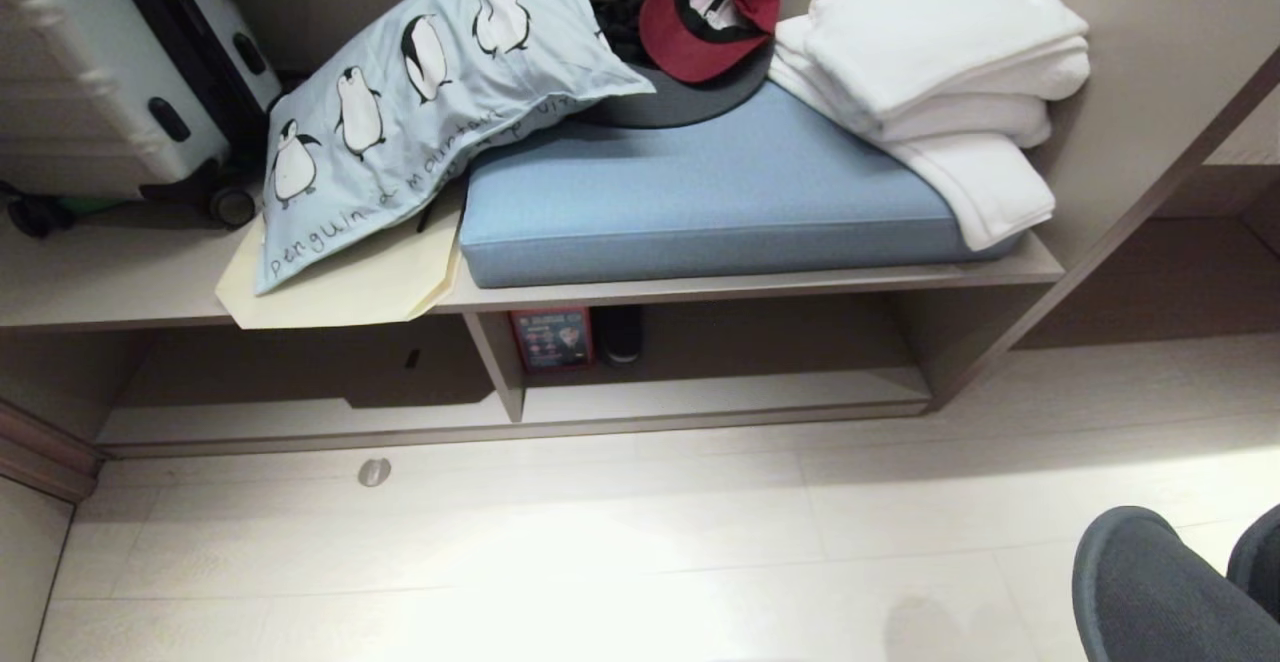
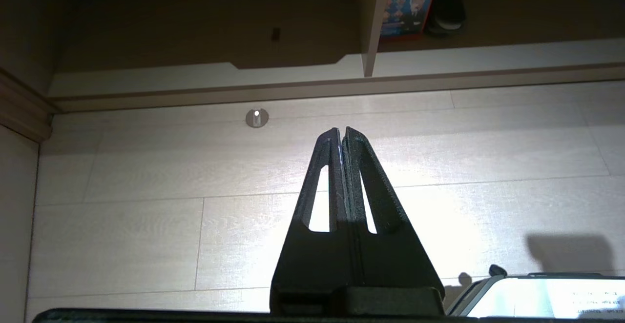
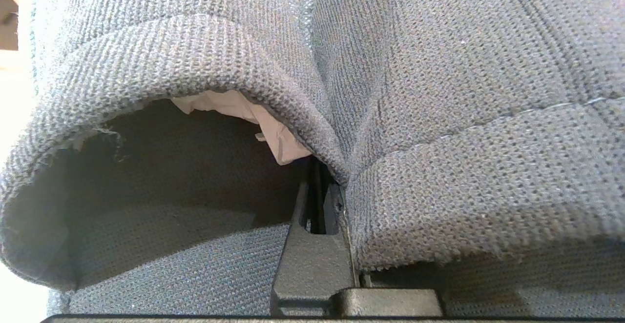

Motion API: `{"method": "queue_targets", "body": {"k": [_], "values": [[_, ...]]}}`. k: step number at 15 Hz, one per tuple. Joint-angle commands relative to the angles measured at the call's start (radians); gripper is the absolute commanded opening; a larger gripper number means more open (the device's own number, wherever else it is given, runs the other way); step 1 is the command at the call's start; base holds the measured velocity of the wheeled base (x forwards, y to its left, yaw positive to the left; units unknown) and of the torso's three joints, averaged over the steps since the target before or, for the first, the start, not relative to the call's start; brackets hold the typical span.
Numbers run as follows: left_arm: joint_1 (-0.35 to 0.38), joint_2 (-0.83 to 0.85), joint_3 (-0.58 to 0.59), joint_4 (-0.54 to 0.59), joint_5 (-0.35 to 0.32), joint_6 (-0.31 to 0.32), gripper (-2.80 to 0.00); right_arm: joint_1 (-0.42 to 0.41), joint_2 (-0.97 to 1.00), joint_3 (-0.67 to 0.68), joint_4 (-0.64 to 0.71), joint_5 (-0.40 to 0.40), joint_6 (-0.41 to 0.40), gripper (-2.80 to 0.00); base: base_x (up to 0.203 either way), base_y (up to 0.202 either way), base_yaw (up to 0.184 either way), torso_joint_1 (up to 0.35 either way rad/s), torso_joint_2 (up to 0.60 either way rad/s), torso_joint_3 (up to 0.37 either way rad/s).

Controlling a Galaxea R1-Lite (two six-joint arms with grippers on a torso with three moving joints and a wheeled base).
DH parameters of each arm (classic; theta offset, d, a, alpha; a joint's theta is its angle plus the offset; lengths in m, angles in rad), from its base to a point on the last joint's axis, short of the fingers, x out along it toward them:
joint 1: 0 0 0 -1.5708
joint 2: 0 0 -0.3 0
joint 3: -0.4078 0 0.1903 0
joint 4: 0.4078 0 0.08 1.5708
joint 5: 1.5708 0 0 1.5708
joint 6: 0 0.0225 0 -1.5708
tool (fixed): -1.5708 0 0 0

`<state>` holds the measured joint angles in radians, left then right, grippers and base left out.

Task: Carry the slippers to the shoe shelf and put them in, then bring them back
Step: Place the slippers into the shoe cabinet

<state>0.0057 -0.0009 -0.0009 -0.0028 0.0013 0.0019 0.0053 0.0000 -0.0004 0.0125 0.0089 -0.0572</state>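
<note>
Charcoal knit filled the right wrist view: you had both slippers (image 3: 439,118) pinched together in the right gripper (image 3: 324,201), its jaws clamped on the inner edges where the two uppers met, one slipper's mouth gaping with pale paper stuffing inside. In the head view their rounded ends (image 1: 1180,582) showed low at the right, above the floor (image 1: 600,542) and well apart from the shelf (image 1: 700,392). Your left gripper (image 2: 340,135) was closed on nothing, hanging over the floor and pointing toward the shelf's left bay.

By my reading you were on the carrying-in step: the pair was in hand, the shelf lay ahead, and nothing had been put in yet. The right bay already held a red-and-blue box (image 1: 551,338) and a black shoe (image 1: 621,334) at the back, just right of the divider (image 1: 497,362); the rest of that bay's pale base board looked free, as did the left bay. Above, the bench carried a blue cushion (image 1: 720,202), a penguin pillow (image 1: 430,92), towels (image 1: 940,72) and a red cap (image 1: 715,12), none in the way.

The next move, I'd judge, called for getting closer and low enough that the right arm could reach under the bench edge. The opening was shallow in height, so the slippers would need to go in flat, clear of the divider and the shoe.
</note>
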Motion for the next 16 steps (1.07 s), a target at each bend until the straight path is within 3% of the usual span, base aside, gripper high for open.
{"method": "queue_targets", "body": {"k": [1, 16], "values": [[0.0, 0.001, -0.001, 0.0, 0.0, 0.0, -2.8, 0.001, 0.0, 0.0, 0.0, 0.0, -0.001, -2.8, 0.0, 0.0, 0.0, -0.001, 0.0, -0.204], [0.0, 0.001, 0.0, 0.0, 0.0, 0.0, -2.8, 0.001, 0.0, 0.0, 0.0, 0.0, -0.001, -2.8, 0.0, 0.0, 0.0, 0.004, 0.0, -0.197]]}}
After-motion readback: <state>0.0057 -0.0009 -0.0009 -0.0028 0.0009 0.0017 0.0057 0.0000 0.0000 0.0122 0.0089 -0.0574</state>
